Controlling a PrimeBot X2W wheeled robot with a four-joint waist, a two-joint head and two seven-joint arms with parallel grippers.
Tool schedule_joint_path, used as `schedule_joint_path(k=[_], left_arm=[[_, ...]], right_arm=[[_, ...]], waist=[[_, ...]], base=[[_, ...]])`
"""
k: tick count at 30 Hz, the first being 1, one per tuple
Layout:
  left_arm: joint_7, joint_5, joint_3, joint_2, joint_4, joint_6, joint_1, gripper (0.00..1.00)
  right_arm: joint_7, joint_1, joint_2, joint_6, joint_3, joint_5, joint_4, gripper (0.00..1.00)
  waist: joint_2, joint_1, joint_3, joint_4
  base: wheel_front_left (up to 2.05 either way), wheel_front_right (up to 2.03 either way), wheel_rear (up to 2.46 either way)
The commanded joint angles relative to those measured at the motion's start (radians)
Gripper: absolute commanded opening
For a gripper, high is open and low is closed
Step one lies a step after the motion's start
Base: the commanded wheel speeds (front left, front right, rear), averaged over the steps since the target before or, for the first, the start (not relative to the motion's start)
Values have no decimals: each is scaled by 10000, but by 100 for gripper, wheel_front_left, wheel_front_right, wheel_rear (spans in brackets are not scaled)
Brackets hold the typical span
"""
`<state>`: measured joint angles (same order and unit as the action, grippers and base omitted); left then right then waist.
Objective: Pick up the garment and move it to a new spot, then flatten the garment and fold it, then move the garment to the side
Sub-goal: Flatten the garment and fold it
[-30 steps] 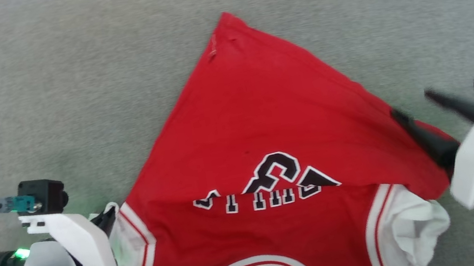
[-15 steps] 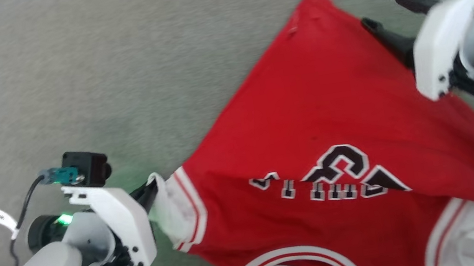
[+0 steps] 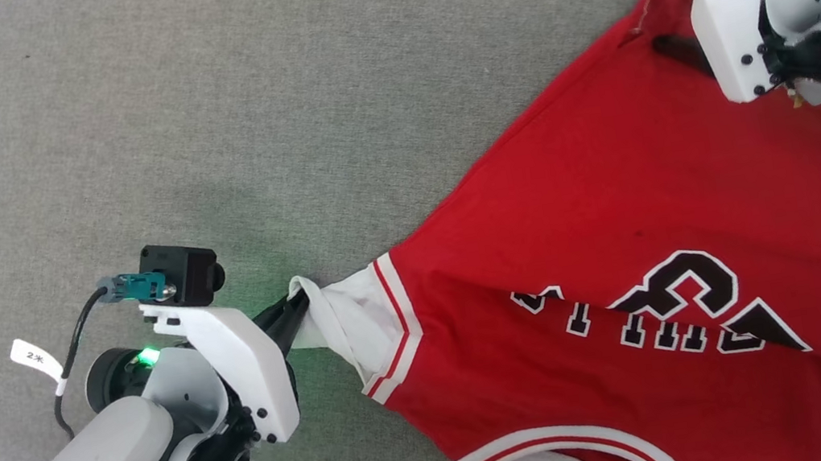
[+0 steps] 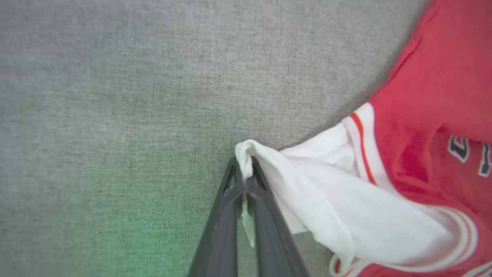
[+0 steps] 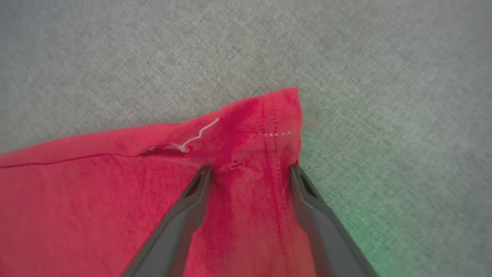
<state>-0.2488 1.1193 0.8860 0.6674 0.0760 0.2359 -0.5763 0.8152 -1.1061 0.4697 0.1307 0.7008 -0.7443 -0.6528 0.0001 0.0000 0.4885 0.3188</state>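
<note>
Counter: a grey cloth-topped counter, its left half bare.
Garment: the red garment sprawls over the right side of the counter, from the far right down to the near right edge, with a crease running through its black number.
Handling: by the look of it a light, limp knit. It should drape and bunch rather than hold a shape, and will likely drag on the cloth top unless lifted.
Sleeve: the white sleeve end is drawn out leftward into a peak.
Near left: the left gripper is clenched on the tip of that sleeve end.
Far right: the right gripper is released, jaws spread astride the hem corner. Whether it touches the cloth cannot be told.
Best hold: judged to be the stitched, doubled edges at the sleeve trim and hem corner, taken well apart.
</note>
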Motion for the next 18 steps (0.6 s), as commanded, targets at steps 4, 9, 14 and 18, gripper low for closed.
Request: schedule_joint_path(k=[4,9,14,18], left_arm=[[30,16,26,-33,368,-74,-138,0],[-81,-61,-92,148,527,-76,-425,0],[-361,-83,-342,518,418,10,-940,0],[-684,-164,-660,1009,310,68,-1605,0]], right_arm=[[962,912,-57,3,1115,-545,-1162,0],[153,95,193,-3,1367,-806,-818,0],[-649,-525,711,-26,1379,-1151,-222,0],[-1296,-701,944,-20,1236,-1493,396,0]], waist=[[-1,0,64,28],[-1,0,-15,-280],[-1,0,-254,-799],[-1,0,-532,-1278]], base=[[0,0,0],[0,0,0],[0,0,0],[0,0,0]])
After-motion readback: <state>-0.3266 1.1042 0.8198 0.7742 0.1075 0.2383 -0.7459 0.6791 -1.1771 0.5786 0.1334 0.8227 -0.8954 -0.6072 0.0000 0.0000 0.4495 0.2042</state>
